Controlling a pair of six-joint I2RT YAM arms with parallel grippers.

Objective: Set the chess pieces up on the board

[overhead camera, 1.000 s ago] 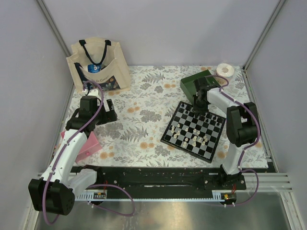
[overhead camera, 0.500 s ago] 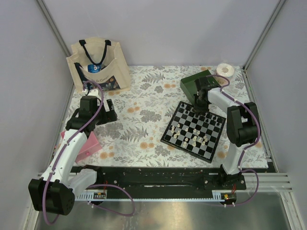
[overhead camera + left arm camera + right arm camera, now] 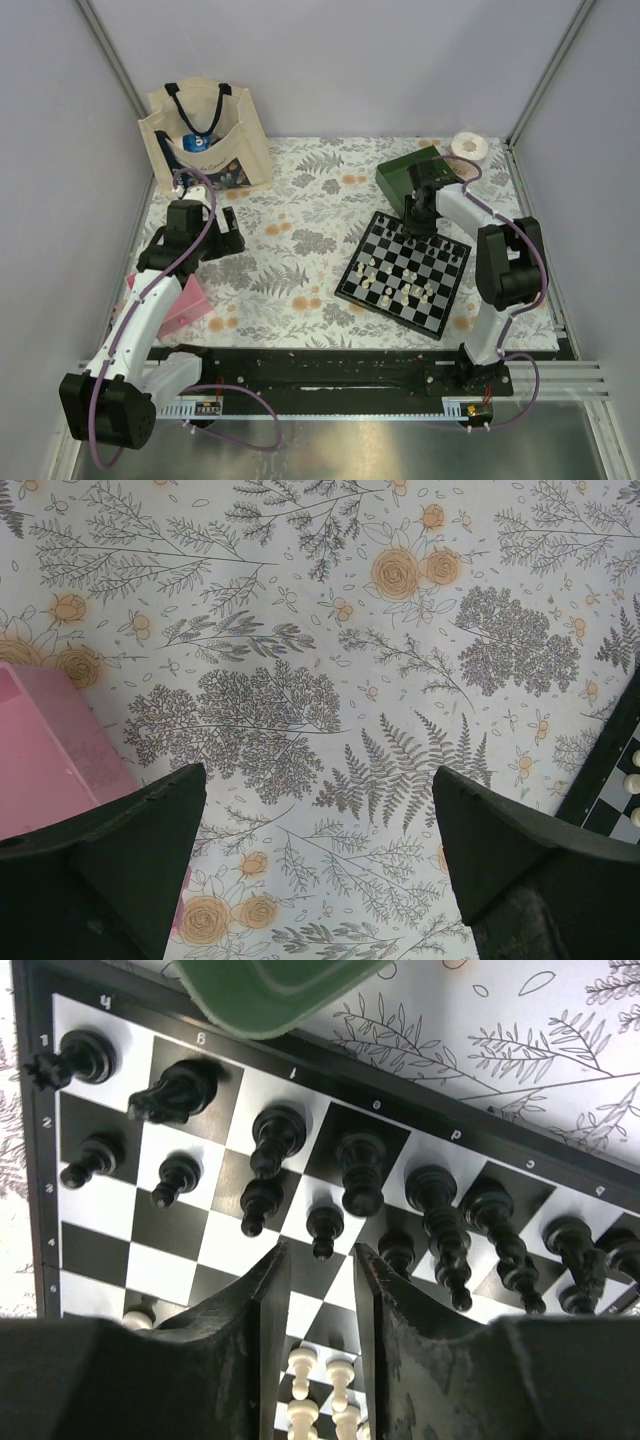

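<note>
Right gripper [image 3: 320,1260]: we see its two fingers set narrowly apart with nothing clamped between them. It hangs low over the far half of the board [image 3: 130,1010].
Black pawn [image 3: 322,1228]: it stands on its own square just ahead of the fingertips. Its head sits at the mouth of the gap, clear of both fingers.
Black pieces [image 3: 275,1135]: they fan out ahead of this gripper and to both sides, in two rows along the board's far edge. Some of them lean in our view.
White pieces [image 3: 300,1370]: we glimpse a few behind the fingertips, down in the slot between the fingers. More stand on the near half of the board.
Green tray [image 3: 270,995]: it lies just beyond the board, ahead of the gripper, with its corner over the board's black border.
Tablecloth [image 3: 520,1030]: the flowered cloth lies under the board and the tray.
Left gripper [image 3: 318,775]: its fingers are spread wide and hold nothing. It hovers over the cloth, well apart from the board, and a corner of the board shows at its right.
Pink box [image 3: 50,750]: it sits on this gripper's left, partly hidden by the left finger.
Tote bag [image 3: 205,135]: it stands upright beyond the left gripper.
White roll [image 3: 467,147]: it sits beyond the green tray, past the right gripper.
</note>
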